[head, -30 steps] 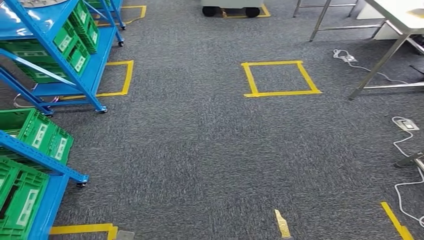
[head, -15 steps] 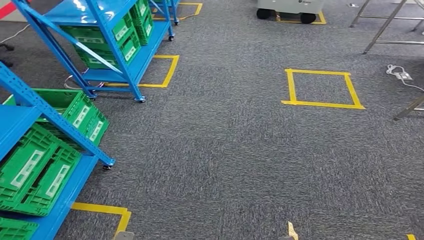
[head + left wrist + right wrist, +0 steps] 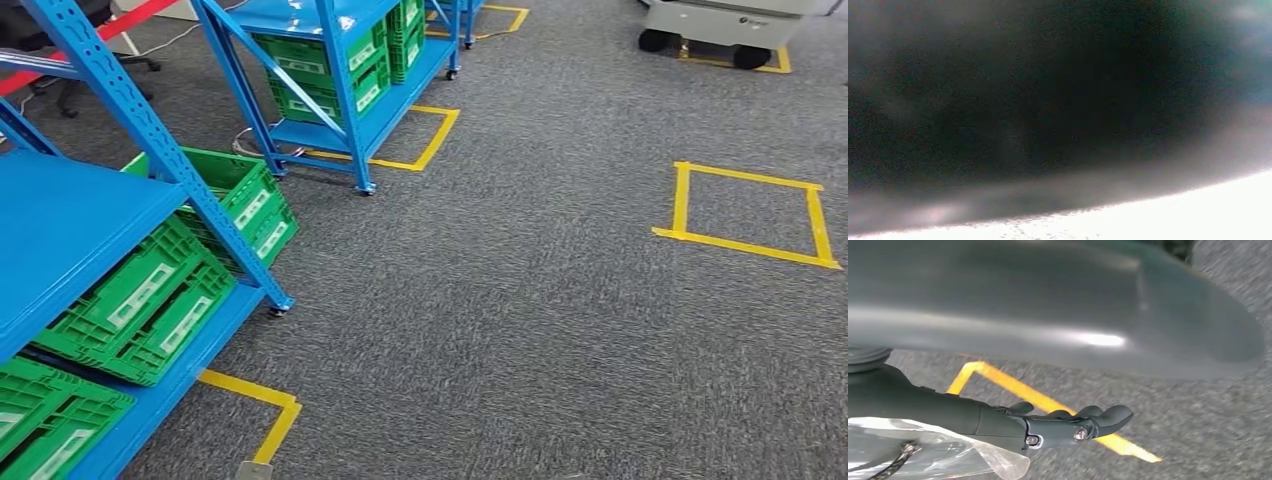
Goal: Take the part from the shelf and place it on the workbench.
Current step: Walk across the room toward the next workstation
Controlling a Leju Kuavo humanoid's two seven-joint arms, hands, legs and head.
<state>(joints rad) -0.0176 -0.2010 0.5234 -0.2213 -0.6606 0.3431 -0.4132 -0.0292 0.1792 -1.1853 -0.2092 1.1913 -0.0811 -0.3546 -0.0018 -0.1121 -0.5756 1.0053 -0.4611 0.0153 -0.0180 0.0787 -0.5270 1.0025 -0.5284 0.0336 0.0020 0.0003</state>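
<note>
A blue steel shelf (image 3: 70, 230) stands close at the left of the head view, with green plastic crates (image 3: 150, 300) on its lower tier and another green crate (image 3: 235, 195) behind its post. A second blue shelf (image 3: 335, 70) with green crates stands farther back. My right hand (image 3: 1068, 425) hangs over the grey carpet with its dark fingers stretched out and nothing in them. The left wrist view is a dark blur.
Grey carpet covers the floor. A yellow tape square (image 3: 745, 210) lies at the right, a tape corner (image 3: 260, 400) beside the near shelf and another (image 3: 425, 140) by the far shelf. A pale wheeled cart (image 3: 735, 25) stands at the back right.
The camera has swung left: the shelves have slid in towards the middle and grown larger, the tape square has shifted right, and the metal table legs and cables have left the picture.
</note>
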